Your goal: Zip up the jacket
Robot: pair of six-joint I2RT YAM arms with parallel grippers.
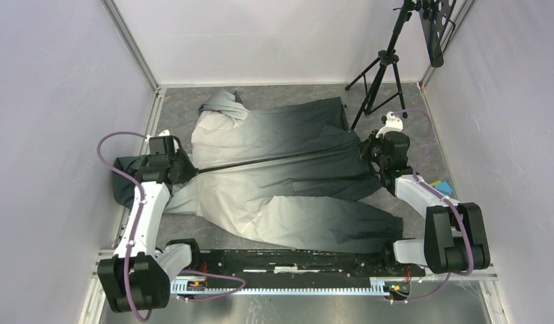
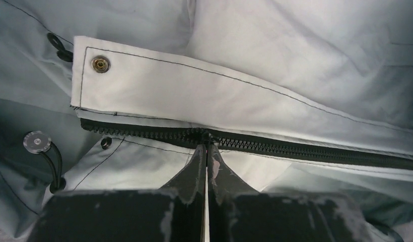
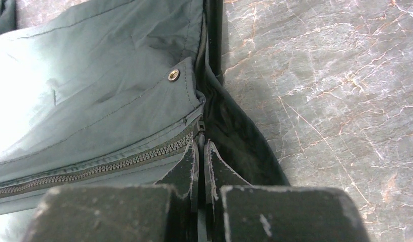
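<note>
Grey-to-black long-sleeved fabric jacket (image 1: 281, 169) lies spread flat. My left gripper (image 2: 207, 151) is pinched onto what looks like the slider (image 2: 208, 135) of its black front zipper (image 2: 305, 150). My right gripper (image 3: 200, 146) pinches the zipper's dark hem end. Risks: grip slips off; slack jams slider; pale placket strip (image 2: 194, 96) beside zipper snags.

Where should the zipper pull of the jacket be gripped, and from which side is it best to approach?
Grip the zipper pull, the small tab at the slider on the dark teeth of the jacket. Come from the lower panel's side, closing along the zipper line, since the pale placket flap overhangs the other side. The left end effector pinches there.
</note>
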